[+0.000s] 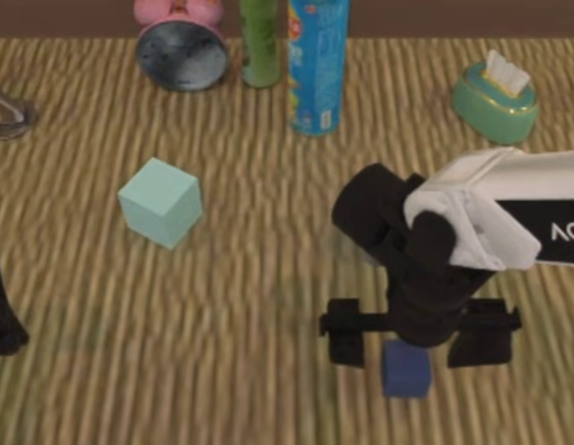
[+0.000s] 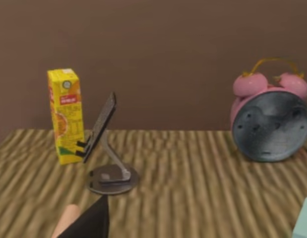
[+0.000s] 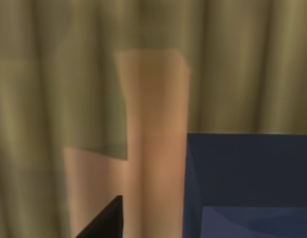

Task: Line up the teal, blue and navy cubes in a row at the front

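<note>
The right gripper [image 1: 407, 345] hangs low over the near right part of the woven straw-coloured bench [image 1: 268, 371], its jaws spread wide and released, one black finger [image 1: 346, 345] on each side of the small matte dark navy cube [image 1: 404, 368], which sits on the bench between them with a gap at either side; the right wrist view shows that cube [image 3: 247, 183] close up beside a finger tip. Well to the left and farther back, the large pale mint-teal matte cube [image 1: 159, 201] rests alone on the bench. Along the far edge stand a pink twin-bell alarm clock [image 1: 181, 42], a green cylinder [image 1: 261, 42], a tall blue printed can [image 1: 317, 65] and, at far right, a green oval tissue holder [image 1: 495, 100]. The left gripper [image 1: 1, 311] is parked at the left edge; whether its jaws are parted I cannot tell. Its wrist view shows a yellow juice carton [image 2: 67, 115] and a metal phone stand [image 2: 107, 153].
</note>
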